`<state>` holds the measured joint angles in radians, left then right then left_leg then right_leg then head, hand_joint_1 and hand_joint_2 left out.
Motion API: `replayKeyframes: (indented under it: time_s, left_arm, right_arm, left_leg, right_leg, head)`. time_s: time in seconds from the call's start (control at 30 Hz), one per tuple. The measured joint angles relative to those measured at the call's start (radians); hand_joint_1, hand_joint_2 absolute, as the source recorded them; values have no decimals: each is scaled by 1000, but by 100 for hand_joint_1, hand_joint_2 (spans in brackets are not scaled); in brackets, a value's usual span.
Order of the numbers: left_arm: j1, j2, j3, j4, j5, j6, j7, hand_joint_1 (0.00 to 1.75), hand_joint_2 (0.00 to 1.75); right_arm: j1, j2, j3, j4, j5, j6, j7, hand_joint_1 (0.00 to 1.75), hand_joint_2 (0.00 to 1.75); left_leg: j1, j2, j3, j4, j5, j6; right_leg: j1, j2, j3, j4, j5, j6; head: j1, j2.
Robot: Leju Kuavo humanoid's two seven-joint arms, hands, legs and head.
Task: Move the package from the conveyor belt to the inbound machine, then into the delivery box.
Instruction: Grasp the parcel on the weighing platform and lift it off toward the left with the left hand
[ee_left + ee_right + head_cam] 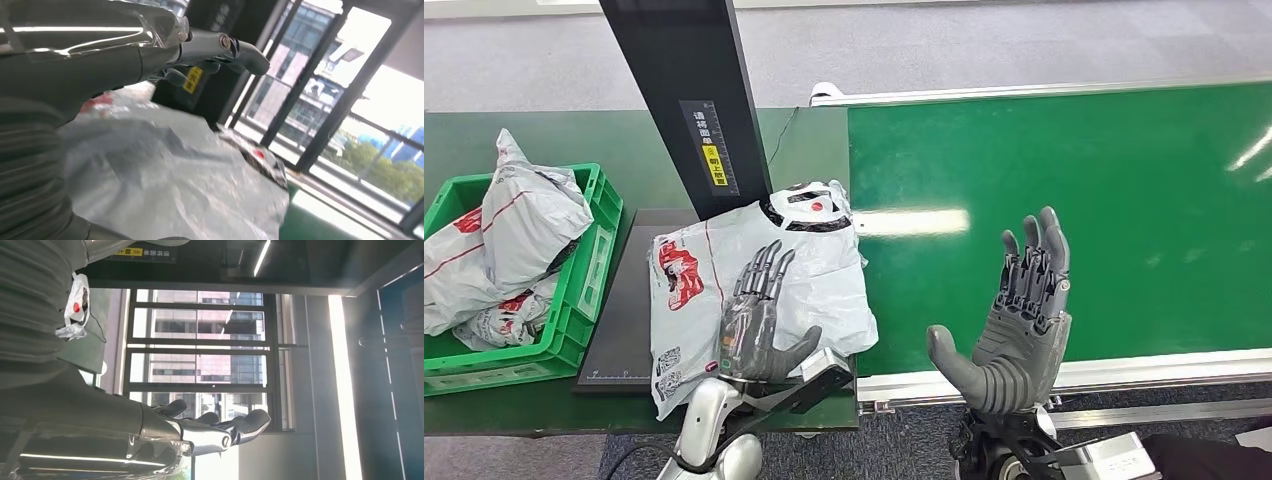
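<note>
Nearest the robot, the left hand [757, 325] hovers open above the grey plastic package [824, 270], fingers straight and together, thumb spread out to the side; it moves above the bag rather than closing around it. In the left wrist view the same hand [100, 60] stretches over the crumpled grey wrapping [175, 180], and nothing is clasped in it.

The right hand [1014, 325] is raised above the near edge of the green conveyor belt [1124, 230], palm turned inward, fingers extended upward and thumb apart, holding nothing. The right wrist view shows this hand [200, 432] against tall windows, its fingers stretched out and free.

The package rests mostly on the black platform of the inbound machine [619, 310], its right side reaching over the platform edge to the border of the belt. It bears red print at its left end and a black-and-white patch with a red dot at its far end.

Just behind the package rises the machine's black post [694, 90], carrying a label with a yellow mark.

To the left, on the dark green table [544, 135], stands a green crate [584, 290], the delivery box, holding several grey mail bags [524, 215] with red stripes, piled above its rim.

Beyond the belt lies grey floor [924, 40].
</note>
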<state>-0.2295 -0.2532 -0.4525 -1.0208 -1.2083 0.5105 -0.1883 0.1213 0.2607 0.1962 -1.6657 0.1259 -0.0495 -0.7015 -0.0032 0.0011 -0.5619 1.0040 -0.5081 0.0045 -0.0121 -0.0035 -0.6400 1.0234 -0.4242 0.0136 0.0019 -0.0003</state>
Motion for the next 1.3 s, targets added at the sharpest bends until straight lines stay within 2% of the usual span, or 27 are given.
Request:
replayKeyframes:
  time_s: [0.23,0.33,0.7,0.73,0.87,0.97,1.3]
  left_arm:
    - [-211,-16,16,318,57,-24,6,0,175]
    - [-274,-16,38,417,69,-40,20,0,175]
    - [-346,-15,64,601,3,-109,97,0,175]
    - [-350,-15,64,608,1,-111,98,7,175]
    - [-362,-15,64,631,-7,-121,103,162,175]
    - [-363,-14,64,639,-10,-123,102,173,175]
    - [-365,-5,75,646,4,-71,61,173,175]
  right_arm:
    - [12,20,-19,-7,13,17,0,0,175]
    - [9,20,-20,-5,10,18,0,0,175]
    - [-35,19,-12,51,-9,29,1,0,175]
    - [-36,18,-12,53,-9,29,1,0,175]
    - [-36,15,-12,61,-9,29,1,0,175]
    - [-36,15,-12,65,-9,29,1,0,175]
    - [-36,14,-13,77,-11,29,10,0,175]
  left_leg:
    - [0,0,0,0,1,0]
    - [0,0,0,0,1,-1]
    - [0,0,1,0,1,0]
    - [0,0,2,0,1,0]
    - [0,0,5,0,1,-1]
    - [0,0,5,0,1,-1]
    - [0,0,6,0,2,-1]
  right_leg:
    - [0,0,1,0,1,-1]
    - [0,0,1,1,1,-1]
    - [0,0,3,0,1,-1]
    - [0,0,4,0,1,-1]
    - [0,0,7,0,1,-1]
    - [0,0,8,0,1,-2]
    - [0,0,8,1,1,-2]
  head:
    - [0,0]
    - [0,0]
    - [0,0]
    - [0,0]
    - [0,0]
    - [0,0]
    - [0,0]
